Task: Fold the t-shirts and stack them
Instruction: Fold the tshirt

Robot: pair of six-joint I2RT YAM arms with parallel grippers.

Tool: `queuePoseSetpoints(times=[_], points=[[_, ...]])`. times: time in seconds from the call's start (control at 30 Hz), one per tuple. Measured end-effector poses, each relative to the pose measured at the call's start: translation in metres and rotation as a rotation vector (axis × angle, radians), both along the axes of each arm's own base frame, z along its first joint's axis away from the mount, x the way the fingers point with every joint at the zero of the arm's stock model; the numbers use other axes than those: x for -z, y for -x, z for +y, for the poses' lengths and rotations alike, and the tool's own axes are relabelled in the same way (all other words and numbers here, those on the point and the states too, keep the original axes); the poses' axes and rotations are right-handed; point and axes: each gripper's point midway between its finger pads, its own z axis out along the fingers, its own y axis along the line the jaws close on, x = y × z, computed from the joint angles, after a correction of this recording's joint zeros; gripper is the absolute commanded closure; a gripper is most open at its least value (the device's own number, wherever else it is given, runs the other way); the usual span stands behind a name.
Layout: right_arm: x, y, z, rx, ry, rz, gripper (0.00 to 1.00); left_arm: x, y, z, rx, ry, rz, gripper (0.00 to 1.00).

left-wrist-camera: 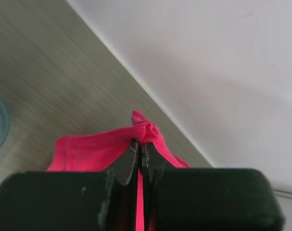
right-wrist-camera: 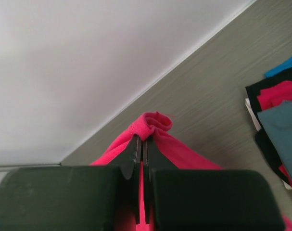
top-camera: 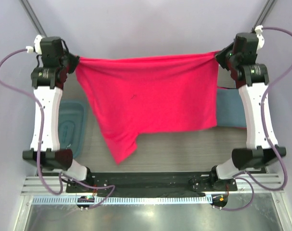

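Left hand (top-camera: 75,62) and right hand (top-camera: 217,56) each clench a corner; the pink tee (top-camera: 150,96) hangs stretched crosswise between them, stack (top-camera: 231,108) nearest the right.

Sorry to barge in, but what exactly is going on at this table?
The two arms are holding a pink-red t-shirt stretched wide between them above the table. The left hand is shut on one corner, the right hand on the other. Folded shirts sit stacked at the right; a blue bin lies at the left.
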Motion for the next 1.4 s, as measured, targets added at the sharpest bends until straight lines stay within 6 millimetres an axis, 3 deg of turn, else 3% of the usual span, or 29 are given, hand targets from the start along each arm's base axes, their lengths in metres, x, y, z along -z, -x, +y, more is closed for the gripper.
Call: queuePoseSetpoints(times=[0.1,0.3,0.37,0.43,0.57,0.73,0.87,0.9,0.97,1.03,1.23,1.4], points=[[0.003,-0.032,-0.006,-0.026,-0.049,0.015,0.99,-0.012,-0.033,-0.005,0.017,0.023,-0.027,1.00],[-0.030,-0.072,-0.011,-0.145,-0.158,-0.094,0.99,-0.057,-0.072,-0.003,0.051,0.077,-0.181,1.00],[-0.034,-0.082,-0.012,-0.184,-0.183,-0.119,0.99,-0.061,-0.082,-0.001,0.062,0.084,-0.216,1.00],[-0.025,-0.094,-0.009,-0.227,-0.210,-0.116,0.99,-0.055,-0.094,-0.001,0.073,0.086,-0.236,1.00],[0.030,-0.118,-0.002,-0.281,-0.256,-0.048,0.99,-0.010,-0.122,-0.003,0.096,0.095,-0.210,1.00],[0.146,-0.124,0.001,-0.277,-0.320,0.143,0.99,0.094,-0.137,-0.010,0.130,0.121,-0.058,0.98],[0.230,-0.105,0.003,-0.257,-0.358,0.281,0.99,0.184,-0.110,-0.014,0.134,0.145,0.115,0.98],[0.248,-0.098,0.003,-0.251,-0.364,0.311,0.99,0.199,-0.102,-0.014,0.133,0.148,0.142,0.98],[0.275,-0.083,0.005,-0.241,-0.375,0.362,0.99,0.219,-0.080,-0.016,0.132,0.155,0.190,0.98],[0.295,-0.066,0.007,-0.234,-0.385,0.403,0.99,0.226,-0.060,-0.017,0.131,0.158,0.199,0.98],[0.301,-0.017,0.007,-0.210,-0.355,0.388,0.99,0.223,-0.007,-0.018,0.111,0.146,0.144,1.00],[0.298,0.021,0.005,-0.188,-0.312,0.339,0.99,0.251,0.039,-0.017,0.073,0.153,0.166,1.00]])
